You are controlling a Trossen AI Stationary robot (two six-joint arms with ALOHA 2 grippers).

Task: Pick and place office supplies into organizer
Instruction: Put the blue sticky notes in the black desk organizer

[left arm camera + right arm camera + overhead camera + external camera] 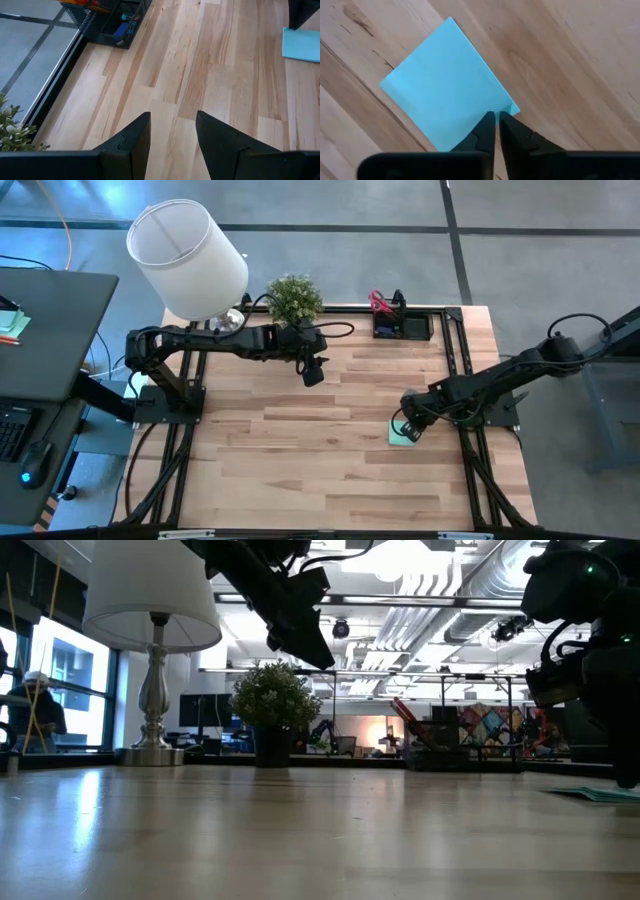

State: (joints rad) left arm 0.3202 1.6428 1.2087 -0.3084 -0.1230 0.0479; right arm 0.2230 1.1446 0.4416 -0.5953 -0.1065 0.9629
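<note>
The mint-green sticky-note pad [445,85] lies flat on the wooden table at its right side [399,437]. My right gripper [497,118] stands over the pad's far right corner, its fingers almost together. My left gripper [313,370] hangs open and empty above the table's far middle, near the potted plant [294,298]; its two fingers show apart in the left wrist view [172,125]. The black organizer [402,327] stands at the far edge with red-handled scissors [380,302] sticking up out of it. It also shows in the left wrist view [107,22]. My right gripper has its fingertips [487,122] on the pad's edge next to one corner [512,106], closed to a thin slit. It comes from above, pointing down. The corner looks slightly raised beside the fingers. The rest of the pad lies flat on the table.
A white-shaded lamp [190,260] and the potted plant stand at the far left of the table. Black frame rails [455,360] run along the table's sides. Bare wood lies between the two arms [330,440]. A desk with a keyboard [20,430] stands beyond the left edge.
</note>
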